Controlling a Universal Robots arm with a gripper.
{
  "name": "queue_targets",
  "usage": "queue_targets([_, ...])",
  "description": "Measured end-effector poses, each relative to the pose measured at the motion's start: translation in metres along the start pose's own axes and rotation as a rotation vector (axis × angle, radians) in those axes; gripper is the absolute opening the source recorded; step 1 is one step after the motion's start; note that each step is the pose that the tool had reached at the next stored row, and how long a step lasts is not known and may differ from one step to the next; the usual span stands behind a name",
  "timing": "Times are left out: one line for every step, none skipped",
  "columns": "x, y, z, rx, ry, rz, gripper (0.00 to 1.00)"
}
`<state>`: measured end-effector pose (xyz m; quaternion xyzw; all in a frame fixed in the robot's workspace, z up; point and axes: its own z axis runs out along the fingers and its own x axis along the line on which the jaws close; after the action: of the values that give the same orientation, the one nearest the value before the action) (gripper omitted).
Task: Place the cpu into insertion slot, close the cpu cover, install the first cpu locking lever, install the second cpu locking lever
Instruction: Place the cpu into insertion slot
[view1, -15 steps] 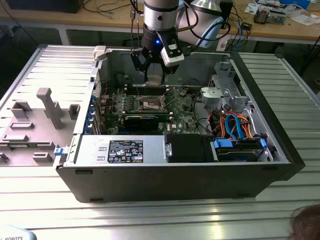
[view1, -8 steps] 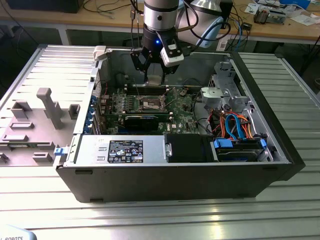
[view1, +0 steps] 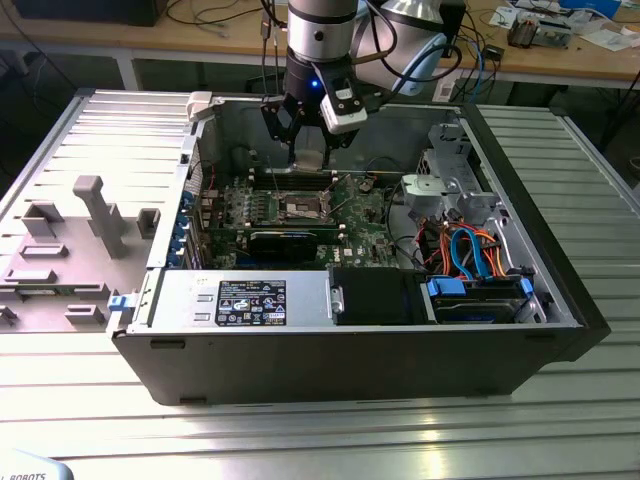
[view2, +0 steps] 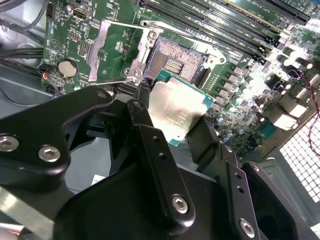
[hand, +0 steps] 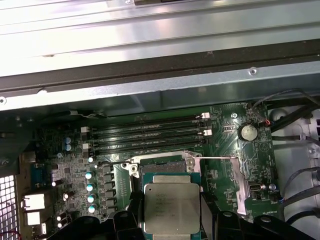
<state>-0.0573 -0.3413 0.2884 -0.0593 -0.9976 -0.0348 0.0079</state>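
My gripper (view1: 308, 152) hangs inside the open computer case, over the green motherboard (view1: 362, 216). It is shut on the cpu (view2: 176, 111), whose dull silver top faces up between the black fingers (view2: 150, 145). The cpu (hand: 171, 206) hovers just off the insertion slot (view2: 176, 61), a dark square socket with a metal rim that lies bare. Part of the insertion slot (hand: 161, 164) shows beyond the chip in the first wrist view. The cpu cover (view2: 97, 50) is swung open to one side of the socket. In the first wrist view the cpu cover (hand: 241, 187) stands up beside the chip.
Long memory slots (hand: 150, 135) run along the far side of the socket, near the case wall (hand: 150, 60). A grey power supply (view1: 240, 300) and a drive cage with orange and blue cables (view1: 480, 262) fill the near side of the case. A grey fixture plate (view1: 70, 250) lies on the exterior view's left.
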Motion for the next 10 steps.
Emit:
queue_targets([0.0, 0.0, 0.0, 0.0, -0.0001, 0.001, 0.55])
queue_targets([0.0, 0.0, 0.0, -0.0001, -0.0003, 0.003, 0.55])
queue_targets([0.0, 0.0, 0.0001, -0.0002, -0.0004, 0.005, 0.55])
queue_targets([0.0, 0.0, 0.0, -0.0002, -0.0006, 0.008, 0.55])
queue_targets([0.0, 0.0, 0.0001, -0.0002, -0.0007, 0.009, 0.55])
queue_targets([0.0, 0.0, 0.0, -0.0002, -0.0007, 0.01, 0.55])
queue_targets([0.0, 0.0, 0.0001, -0.0002, -0.0008, 0.011, 0.55])
queue_targets([0.0, 0.0, 0.0, -0.0002, -0.0009, 0.012, 0.55])
queue_targets([0.0, 0.0, 0.0001, -0.0003, -0.001, 0.013, 0.55])
queue_targets([0.0, 0.0, 0.0001, -0.0003, -0.0011, 0.015, 0.55])
